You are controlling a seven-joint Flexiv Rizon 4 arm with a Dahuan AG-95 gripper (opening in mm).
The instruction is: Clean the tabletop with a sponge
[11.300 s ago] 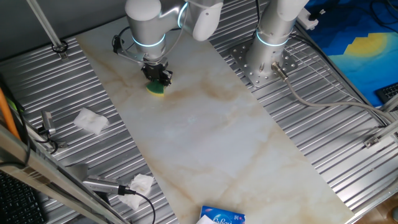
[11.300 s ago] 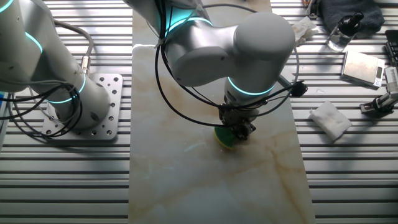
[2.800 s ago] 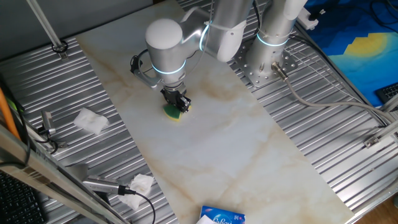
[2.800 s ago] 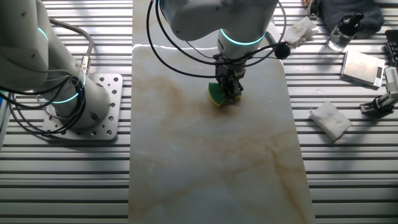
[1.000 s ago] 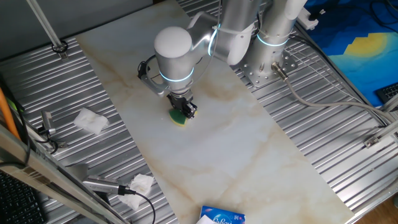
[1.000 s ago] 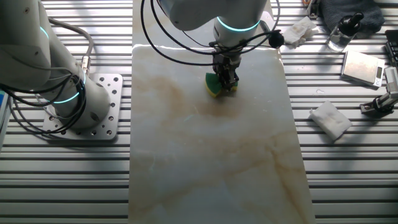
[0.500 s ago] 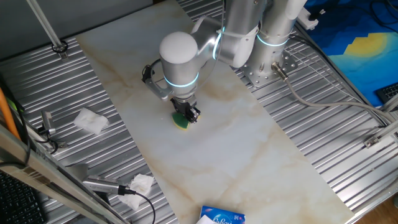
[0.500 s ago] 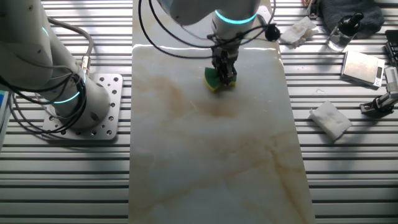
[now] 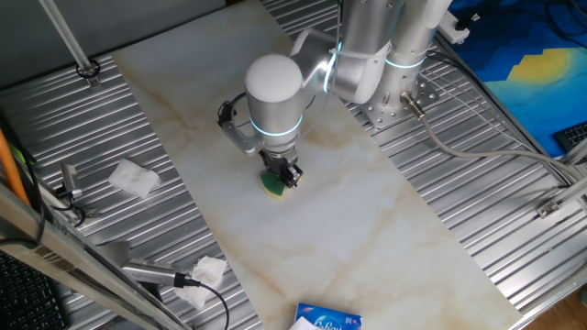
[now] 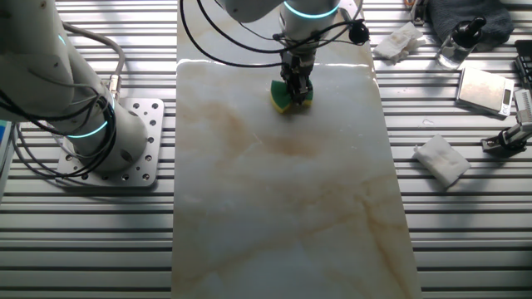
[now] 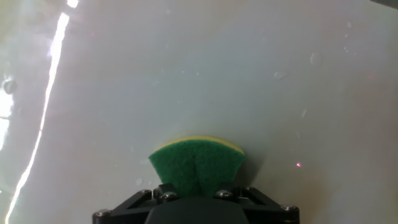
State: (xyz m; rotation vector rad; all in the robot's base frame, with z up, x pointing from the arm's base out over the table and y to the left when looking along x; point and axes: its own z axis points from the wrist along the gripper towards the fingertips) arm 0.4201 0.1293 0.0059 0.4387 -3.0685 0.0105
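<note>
The tabletop point(image 9: 312, 220) is a long off-white marble-look slab with faint brown veins; it also shows in the other fixed view point(image 10: 283, 216) and fills the hand view point(image 11: 199, 74). My gripper point(image 9: 282, 176) is shut on the sponge point(image 9: 272, 185), a yellow block with a green layer, and presses it onto the slab near its middle. In the other fixed view the gripper point(image 10: 294, 89) holds the sponge point(image 10: 283, 96) near the slab's far end. In the hand view the squeezed green sponge point(image 11: 196, 165) bulges out in front of the gripper point(image 11: 196, 190).
Crumpled white tissues point(image 9: 134, 178) point(image 9: 205, 271) lie on the ribbed grey metal left of the slab. A blue packet point(image 9: 327, 320) sits at the slab's near end. The arm's base point(image 9: 390, 87) stands right of the slab. Another tissue point(image 10: 441, 158) lies beside the slab.
The gripper has dragged the sponge along the slab, down and right in one fixed view, toward the far end in the other. It stays shut on the sponge.
</note>
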